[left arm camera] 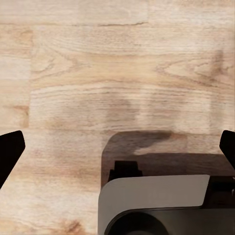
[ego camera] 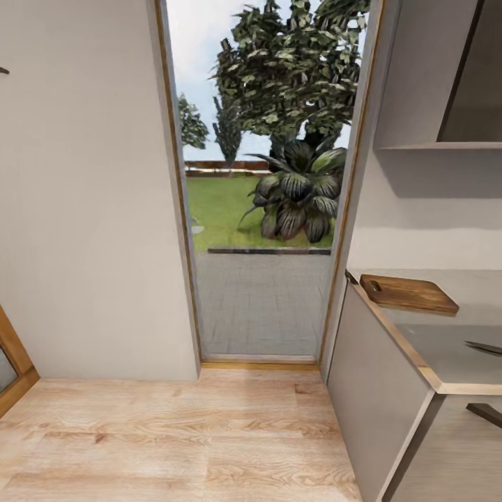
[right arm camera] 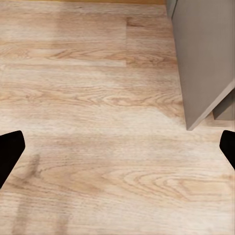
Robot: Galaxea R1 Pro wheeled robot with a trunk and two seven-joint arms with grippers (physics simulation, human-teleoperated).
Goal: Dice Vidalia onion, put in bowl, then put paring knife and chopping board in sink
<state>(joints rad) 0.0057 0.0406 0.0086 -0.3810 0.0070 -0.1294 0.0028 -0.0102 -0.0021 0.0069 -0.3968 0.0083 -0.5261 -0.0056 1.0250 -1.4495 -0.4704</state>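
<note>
Nearest the left wrist camera: a grey rounded part of the robot's base (left arm camera: pixel 156 200), low over the light wood floor (left arm camera: pixel 122 73), casting a shadow on the planks. The left gripper (left arm camera: pixel 117 149) has its two black fingertips (left arm camera: pixel 10 152) spread wide at opposite edges of the frame — nothing between them but floor, nothing held or touched. The arm points the gripper straight down at the planks.

The right gripper (right arm camera: pixel 117 152) is likewise wide open, fingertips (right arm camera: pixel 10 154) far apart, empty, aimed down at floor. Beyond its fingers stands the corner of a grey cabinet side panel (right arm camera: pixel 205 58).

Head view: a glazed door (ego camera: pixel 261 209) ahead, garden with tree and dark leafy plant (ego camera: pixel 296 199) outside. To the right, the countertop (ego camera: pixel 446 348) carries the chopping board (ego camera: pixel 408 293) — flat, long axis running along the counter, near the wall end. A dark blade tip (ego camera: pixel 484 347), presumably the paring knife, enters at the frame edge, pointing toward the board, apart from it.
</note>
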